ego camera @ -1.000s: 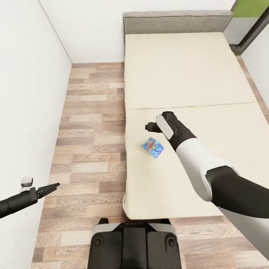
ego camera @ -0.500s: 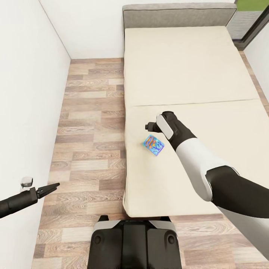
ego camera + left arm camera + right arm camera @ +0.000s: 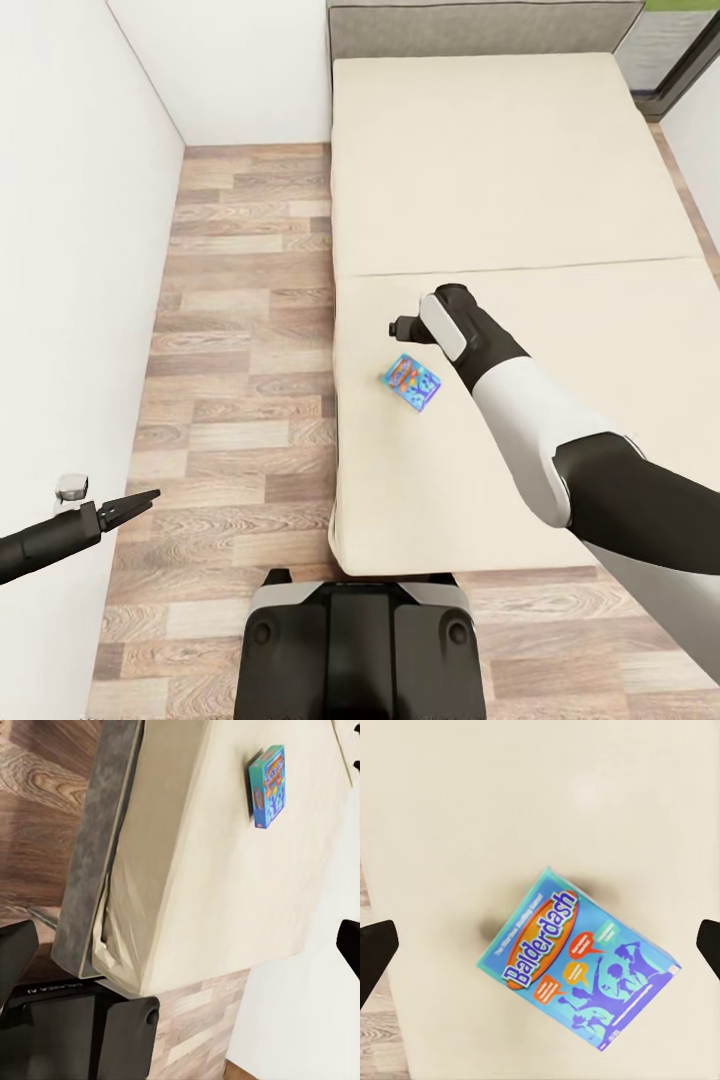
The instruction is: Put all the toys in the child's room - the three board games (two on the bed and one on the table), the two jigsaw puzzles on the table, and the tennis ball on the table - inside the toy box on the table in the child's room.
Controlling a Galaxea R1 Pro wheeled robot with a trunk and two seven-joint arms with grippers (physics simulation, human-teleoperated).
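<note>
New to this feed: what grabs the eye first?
The bright blue board game lies flat on the beige bed, near its left edge; the right wrist view reads "Balderdash" on its lid. The right gripper hangs just beyond it, jaws wide open in its wrist view. Off at lower left, the left gripper hovers over the wood floor beside the white wall.

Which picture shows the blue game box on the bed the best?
The right wrist view: the Balderdash board game sits large, looking straight down, with its title readable. In the head view it is a small blue patch on the bed. The left wrist view catches it small, seen at a slant.
</note>
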